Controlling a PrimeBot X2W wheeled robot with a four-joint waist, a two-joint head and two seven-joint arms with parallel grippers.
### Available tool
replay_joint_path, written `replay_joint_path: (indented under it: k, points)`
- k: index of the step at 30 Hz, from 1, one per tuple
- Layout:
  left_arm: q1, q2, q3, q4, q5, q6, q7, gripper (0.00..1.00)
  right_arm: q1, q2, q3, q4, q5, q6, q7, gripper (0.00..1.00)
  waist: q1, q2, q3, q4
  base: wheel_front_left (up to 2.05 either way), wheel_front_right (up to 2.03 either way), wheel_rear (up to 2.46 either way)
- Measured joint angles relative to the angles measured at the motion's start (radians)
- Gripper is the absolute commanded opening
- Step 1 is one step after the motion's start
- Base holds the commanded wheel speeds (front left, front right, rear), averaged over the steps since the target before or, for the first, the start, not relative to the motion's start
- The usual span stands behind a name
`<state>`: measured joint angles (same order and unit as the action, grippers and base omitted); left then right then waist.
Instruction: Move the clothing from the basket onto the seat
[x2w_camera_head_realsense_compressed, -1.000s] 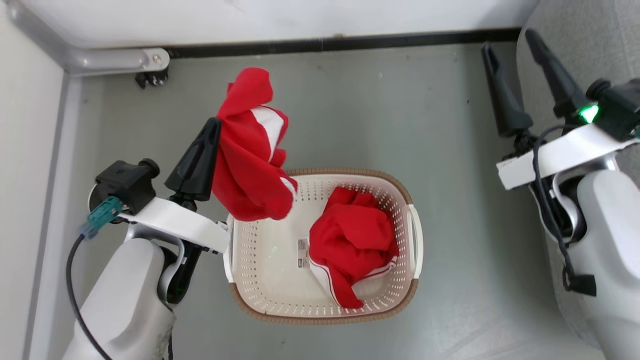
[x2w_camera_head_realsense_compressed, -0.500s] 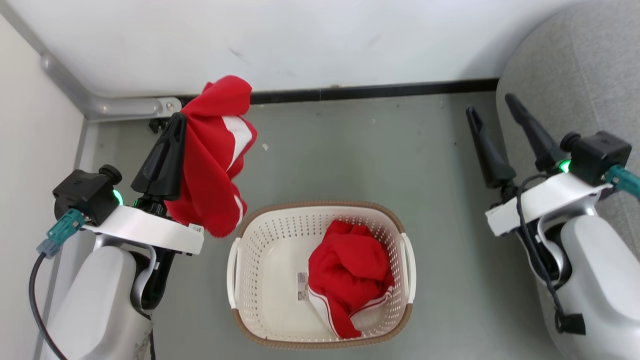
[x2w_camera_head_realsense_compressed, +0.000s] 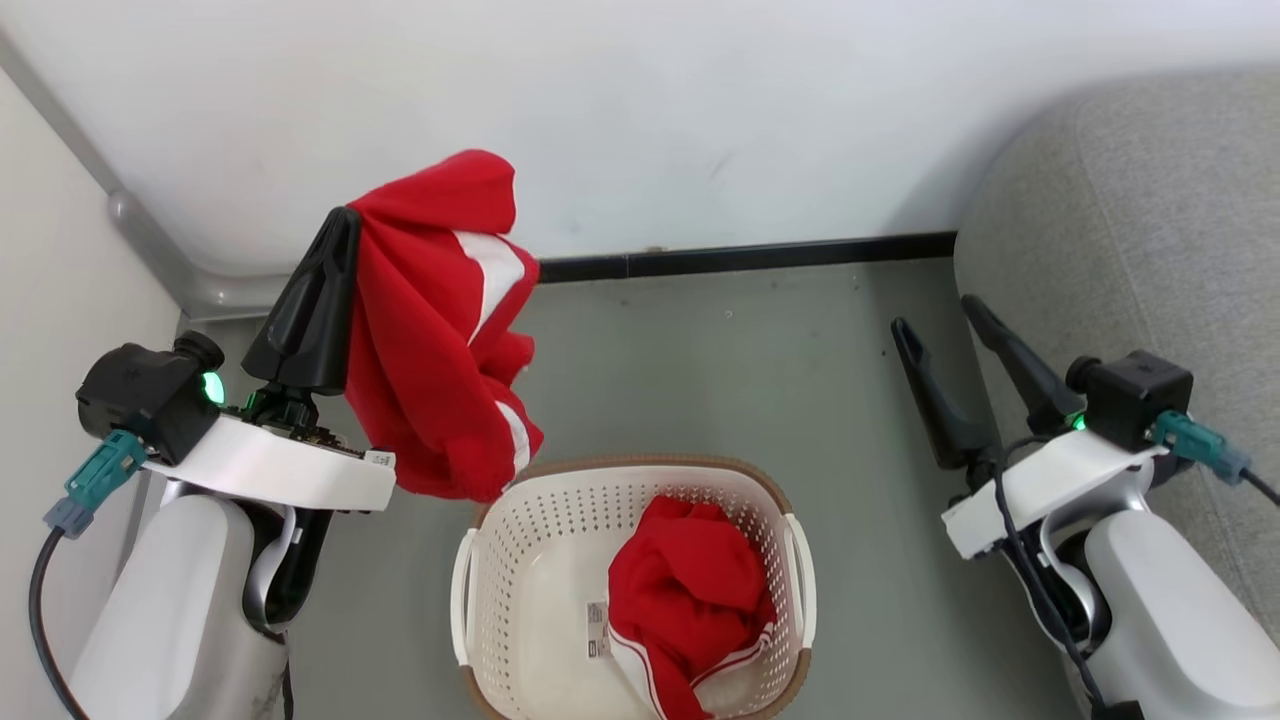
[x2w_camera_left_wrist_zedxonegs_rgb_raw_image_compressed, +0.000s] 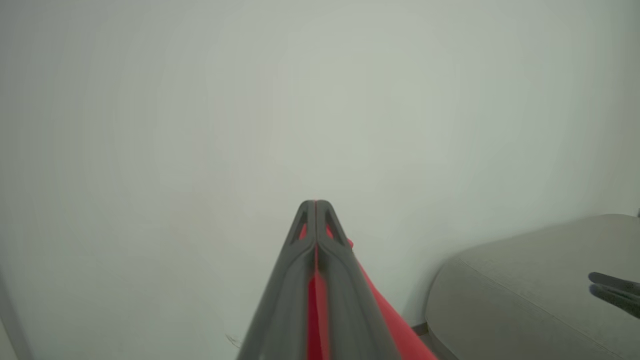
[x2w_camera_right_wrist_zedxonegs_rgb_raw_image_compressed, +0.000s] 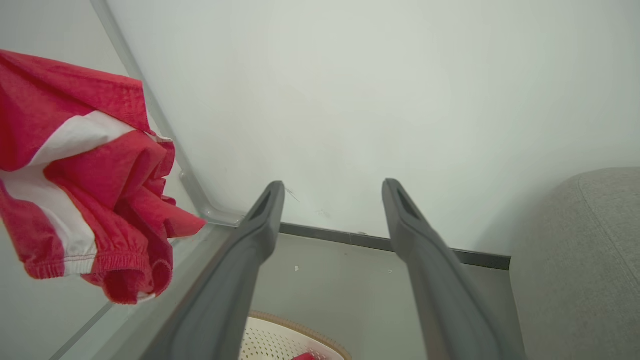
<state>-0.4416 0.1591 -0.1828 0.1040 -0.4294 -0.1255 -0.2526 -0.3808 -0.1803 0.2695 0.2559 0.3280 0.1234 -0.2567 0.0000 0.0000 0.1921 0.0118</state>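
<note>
My left gripper (x2w_camera_head_realsense_compressed: 335, 225) is shut on a red garment with white panels (x2w_camera_head_realsense_compressed: 430, 330), held up in the air left of and above the basket; the same garment (x2w_camera_right_wrist_zedxonegs_rgb_raw_image_compressed: 75, 165) hangs at the left of the right wrist view. Red fabric (x2w_camera_left_wrist_zedxonegs_rgb_raw_image_compressed: 314, 310) is pinched between the closed left fingers (x2w_camera_left_wrist_zedxonegs_rgb_raw_image_compressed: 295, 270). A second red garment (x2w_camera_head_realsense_compressed: 690, 600) lies crumpled in the cream-white basket (x2w_camera_head_realsense_compressed: 520, 570) on the floor. My right gripper (x2w_camera_head_realsense_compressed: 935, 320) is open and empty, beside the grey sofa (x2w_camera_head_realsense_compressed: 1130, 250). The sofa (x2w_camera_left_wrist_zedxonegs_rgb_raw_image_compressed: 525, 290) also sits low right in the left wrist view.
A white wall (x2w_camera_head_realsense_compressed: 700, 120) with a black skirting strip (x2w_camera_head_realsense_compressed: 740, 258) stands behind the basket. A grey metal rail (x2w_camera_head_realsense_compressed: 150, 250) runs along the left wall corner. Grey floor (x2w_camera_head_realsense_compressed: 720, 370) lies between basket, wall and sofa.
The head camera has tilted upward, so basket and floor sit lower in the picture. My left gripper has lifted the red garment clear of the basket, up and away from it. The right gripper stays open.
</note>
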Motion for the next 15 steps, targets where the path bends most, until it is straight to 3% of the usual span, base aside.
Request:
replay_joint_path:
  k: [15]
  points:
    - [-0.008,0.045,-0.040,-0.097,0.059,0.000,0.006,0.00,0.031,-0.008,0.076,-0.021,0.034,0.000,0.000,1.00,0.0000,0.0000,-0.052,-0.015,0.00,0.00,0.00]
